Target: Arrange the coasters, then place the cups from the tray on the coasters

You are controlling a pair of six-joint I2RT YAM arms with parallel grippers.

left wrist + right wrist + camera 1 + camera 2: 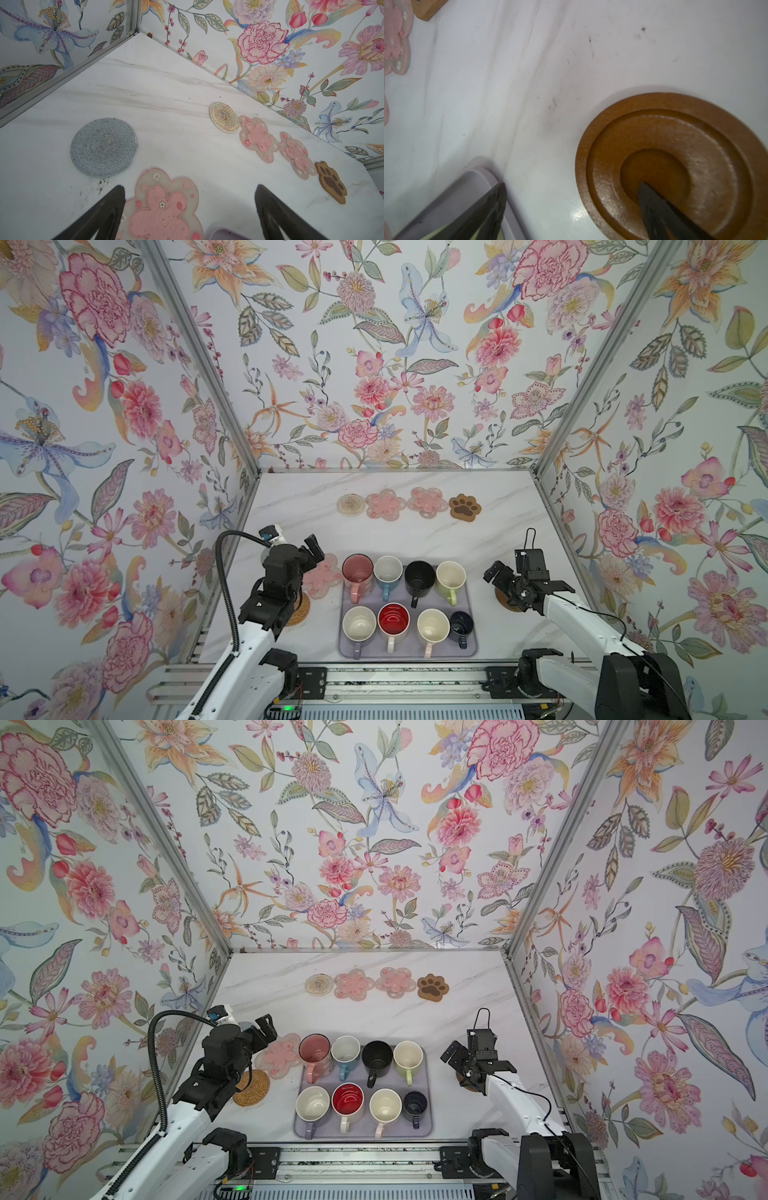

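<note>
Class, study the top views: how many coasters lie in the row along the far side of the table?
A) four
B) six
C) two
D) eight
A: the far row holds a beaded coaster, a flower coaster, another flower coaster and a paw coaster, side by side.

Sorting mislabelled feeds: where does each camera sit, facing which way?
Both top views: high over the near edge, facing down toward the back wall; tray, left arm, right arm show.
Left wrist: on the left arm, facing the far corner over a pink flower coaster; open left gripper shows.
Right wrist: on the right arm, close above the wooden disc; open right gripper shows.
Shared: paw coaster, top and left wrist.
</note>
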